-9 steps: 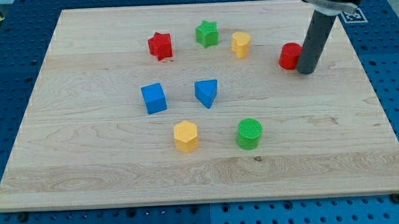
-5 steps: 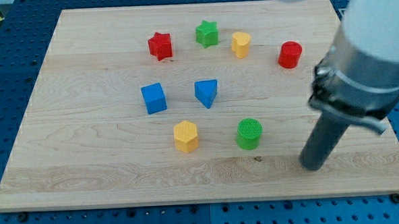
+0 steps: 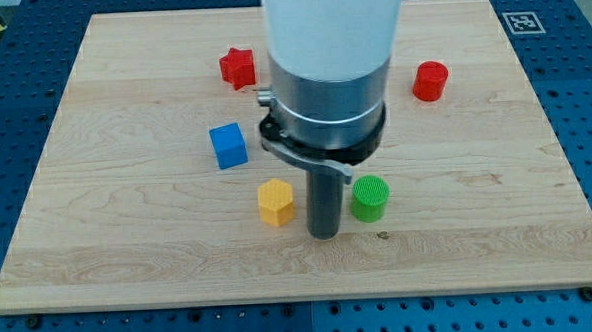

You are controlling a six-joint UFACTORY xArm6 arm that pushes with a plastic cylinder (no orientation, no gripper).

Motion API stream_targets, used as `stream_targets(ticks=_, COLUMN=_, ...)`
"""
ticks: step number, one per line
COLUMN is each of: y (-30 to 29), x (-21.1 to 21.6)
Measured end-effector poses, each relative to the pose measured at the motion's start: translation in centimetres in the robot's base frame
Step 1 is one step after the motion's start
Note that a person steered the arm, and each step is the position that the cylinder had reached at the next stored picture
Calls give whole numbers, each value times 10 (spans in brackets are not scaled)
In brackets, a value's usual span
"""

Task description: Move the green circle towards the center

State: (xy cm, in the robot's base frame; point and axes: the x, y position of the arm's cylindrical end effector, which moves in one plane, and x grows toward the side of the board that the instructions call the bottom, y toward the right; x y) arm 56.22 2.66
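My tip [image 3: 325, 235] rests on the table [image 3: 130, 253] in the near middle, just left of the green circle [image 3: 370, 198] and just right of the yellow hexagon [image 3: 276, 202], standing between the two. The rod does not touch the green circle; the gap is thin. There is no end effector that opens or closes here, only the straight dark rod, and it holds nothing.

The green circle sits near the table's middle, a little to the right and toward the near edge. The blue cube [image 3: 228, 146] lies left of centre, farther back than the yellow hexagon. The red star [image 3: 237, 67] is toward the far edge on the left, partly beside the arm's pale body. The red cylinder [image 3: 430, 81] stands to the far right, well apart from the green circle. The arm's wide body hides the table's far middle.
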Motion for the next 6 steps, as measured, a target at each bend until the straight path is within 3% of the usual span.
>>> stream_targets(ticks=6, y=48, x=-19)
